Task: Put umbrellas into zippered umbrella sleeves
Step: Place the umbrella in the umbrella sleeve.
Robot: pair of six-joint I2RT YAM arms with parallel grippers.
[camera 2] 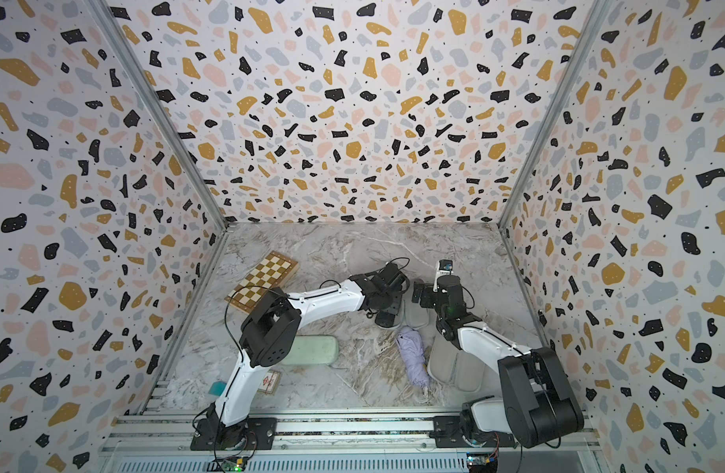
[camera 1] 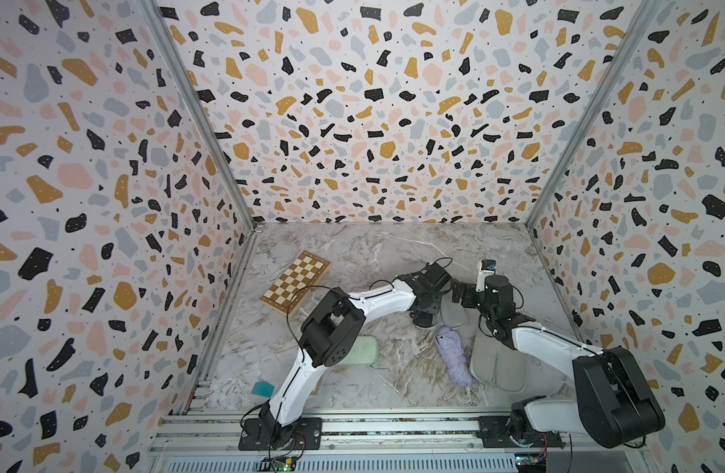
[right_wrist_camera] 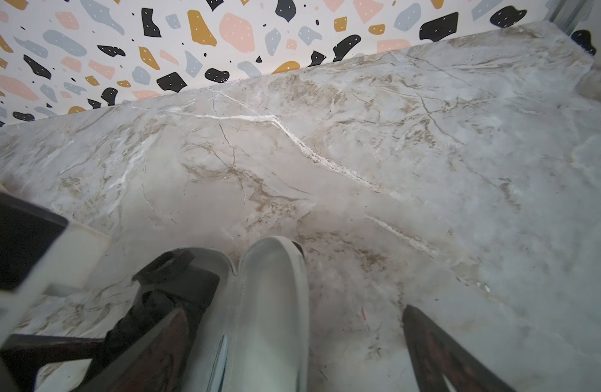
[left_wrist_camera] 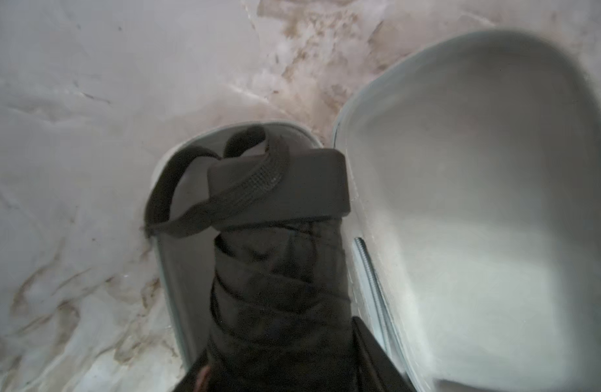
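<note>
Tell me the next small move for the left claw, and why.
Probably press the left claw down to seat the black umbrella in the open case. The claw grips it over the grey lining, with its strap draped across the rim.

Terrazzo-patterned walls (camera 1: pixel 352 102) enclose a veined marble tabletop (camera 1: pixel 373 254) — aluminium posts (camera 1: pixel 199 114) at the corners.

1. Both top views are evenly, softly lit and sharp; shadows on the marble surface (camera 1: pixel 352 254) are faint; the walls bow outward towards the edges.
2. The left wrist view is dim and soft; the black umbrella (left_wrist_camera: pixel 278 271) sinks into shade with little detail; the open case (left_wrist_camera: pixel 462 203) beside it is blurred, its lining glowing pale.
3. The right wrist view is brighter; the far surface is crisp; the near foreground is smeared; the edges stretch.
</note>
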